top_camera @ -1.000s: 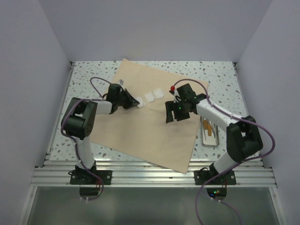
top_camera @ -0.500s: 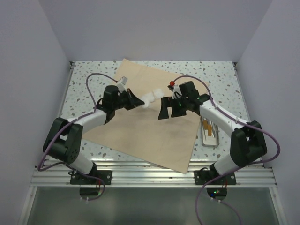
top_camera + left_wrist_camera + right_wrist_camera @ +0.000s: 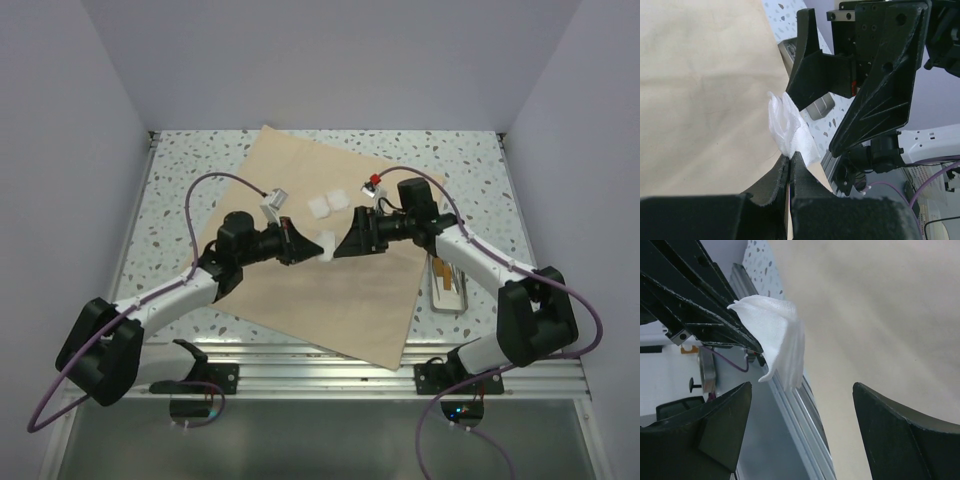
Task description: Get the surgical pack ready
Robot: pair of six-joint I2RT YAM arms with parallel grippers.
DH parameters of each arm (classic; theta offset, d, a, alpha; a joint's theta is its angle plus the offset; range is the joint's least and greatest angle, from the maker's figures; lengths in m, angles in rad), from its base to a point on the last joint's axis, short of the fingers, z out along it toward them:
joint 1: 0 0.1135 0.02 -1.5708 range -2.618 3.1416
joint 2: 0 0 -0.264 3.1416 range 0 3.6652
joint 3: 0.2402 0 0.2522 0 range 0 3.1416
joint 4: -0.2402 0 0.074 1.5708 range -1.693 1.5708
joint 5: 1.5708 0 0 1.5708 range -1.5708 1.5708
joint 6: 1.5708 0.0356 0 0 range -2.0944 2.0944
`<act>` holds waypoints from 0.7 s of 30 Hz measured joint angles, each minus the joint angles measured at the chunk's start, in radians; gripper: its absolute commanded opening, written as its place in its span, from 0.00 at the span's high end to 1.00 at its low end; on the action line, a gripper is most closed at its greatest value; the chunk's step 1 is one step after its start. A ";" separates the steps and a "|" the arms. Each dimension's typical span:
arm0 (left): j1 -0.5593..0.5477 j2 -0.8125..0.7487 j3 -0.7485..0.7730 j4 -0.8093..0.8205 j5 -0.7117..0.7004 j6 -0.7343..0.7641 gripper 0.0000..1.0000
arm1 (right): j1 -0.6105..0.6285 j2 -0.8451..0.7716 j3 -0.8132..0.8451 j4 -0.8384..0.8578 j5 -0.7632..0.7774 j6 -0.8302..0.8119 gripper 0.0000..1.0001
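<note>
The surgical pack is a wide tan cloth sheet (image 3: 300,290) spread flat on the speckled table; it also shows in the left wrist view (image 3: 700,75) and the right wrist view (image 3: 880,315). My left gripper (image 3: 308,247) is shut on a white gauze square (image 3: 326,245) and holds it above the sheet's middle. In the left wrist view the gripper (image 3: 790,161) pinches the gauze (image 3: 787,125) by its edge. My right gripper (image 3: 346,243) is open and faces the gauze from the right. In the right wrist view the gripper (image 3: 801,387) stands just short of the gauze (image 3: 780,332).
Two more white gauze squares (image 3: 320,206) (image 3: 340,199) lie on the far part of the sheet. A small silver metal tray (image 3: 447,292) with instruments stands on the table right of the sheet. White walls close in the left, right and back.
My left gripper has lifted one gauze square off the sheet and carried it right and nearer, to the middle. My right gripper has turned left to face it.
</note>
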 measured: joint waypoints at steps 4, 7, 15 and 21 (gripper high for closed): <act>-0.007 0.000 -0.014 0.031 0.017 -0.002 1.00 | 0.002 0.000 -0.027 0.060 -0.052 0.034 0.19; -0.016 0.000 -0.015 0.042 0.026 -0.002 1.00 | 0.002 0.000 -0.030 0.098 -0.074 0.061 0.22; -0.042 0.001 -0.015 0.073 0.037 -0.004 1.00 | 0.002 0.000 -0.030 0.153 -0.105 0.097 0.32; -0.052 0.014 -0.015 0.082 0.043 -0.009 1.00 | 0.003 0.000 -0.031 0.187 -0.123 0.121 0.53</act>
